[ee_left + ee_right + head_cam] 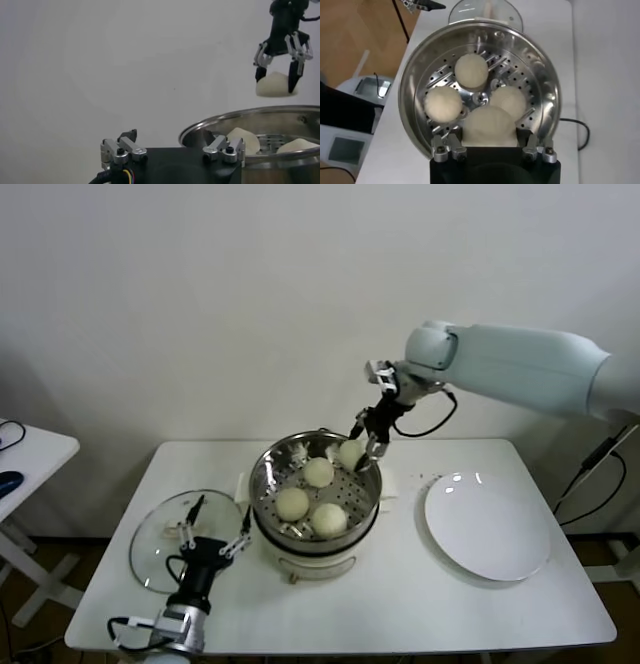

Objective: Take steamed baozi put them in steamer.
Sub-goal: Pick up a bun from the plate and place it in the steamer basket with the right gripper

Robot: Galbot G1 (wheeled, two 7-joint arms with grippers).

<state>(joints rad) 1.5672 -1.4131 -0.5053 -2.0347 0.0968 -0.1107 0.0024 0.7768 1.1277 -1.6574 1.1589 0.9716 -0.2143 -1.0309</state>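
The steamer [262, 484] stands mid-table, a shiny steel pot on a white base. Three steamed baozi [318, 472] [292, 504] [329, 519] lie on its perforated tray. My right gripper [365, 446] hangs over the pot's back right rim, shut on another baozi [351, 454]. In the right wrist view that bun [489, 126] fills the space between the fingers [532, 145], above the three in the pot [415, 75]. The left wrist view shows it held clear above the rim [274, 85]. My left gripper [214, 529] rests open and empty at the front left.
A round glass lid [160, 539] lies flat left of the steamer, under the left gripper. A bare white plate [487, 529] sits to the right. A black cable runs from the pot's back right. A small side table [30, 449] stands far left.
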